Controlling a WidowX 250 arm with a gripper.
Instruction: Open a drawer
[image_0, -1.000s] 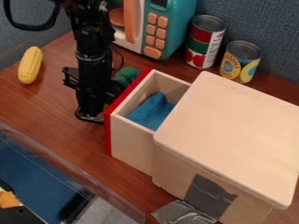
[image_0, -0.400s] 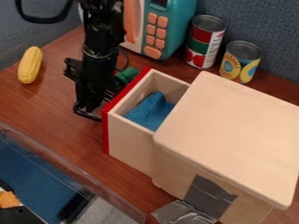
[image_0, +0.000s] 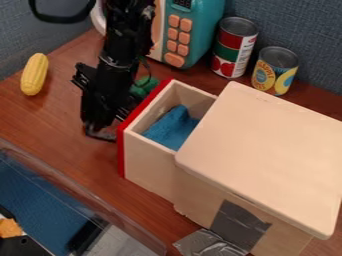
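The black gripper (image_0: 101, 134) hangs low at the left of the drawer, close to its red front panel; how its fingertips stand is hard to make out. The drawer (image_0: 151, 167) is pulled out toward the left from the pale wooden box (image_0: 264, 150), its inside exposed from above. A blue cloth (image_0: 175, 126) lies in the drawer. The handle side of the red front faces the gripper and is hidden.
A yellow corn cob (image_0: 34, 74) lies at the left. Behind the drawer are a green object (image_0: 145, 86), a teal toy microwave (image_0: 204, 30) and two cans (image_0: 234, 48). A clear-walled bin (image_0: 73, 192) stands front left; grey tape (image_0: 239, 225) is on the box's front.
The arm's upper part has shifted right and now leans more, while the gripper's tip has moved slightly left. The drawer has come out a little to the left since the earliest frame.
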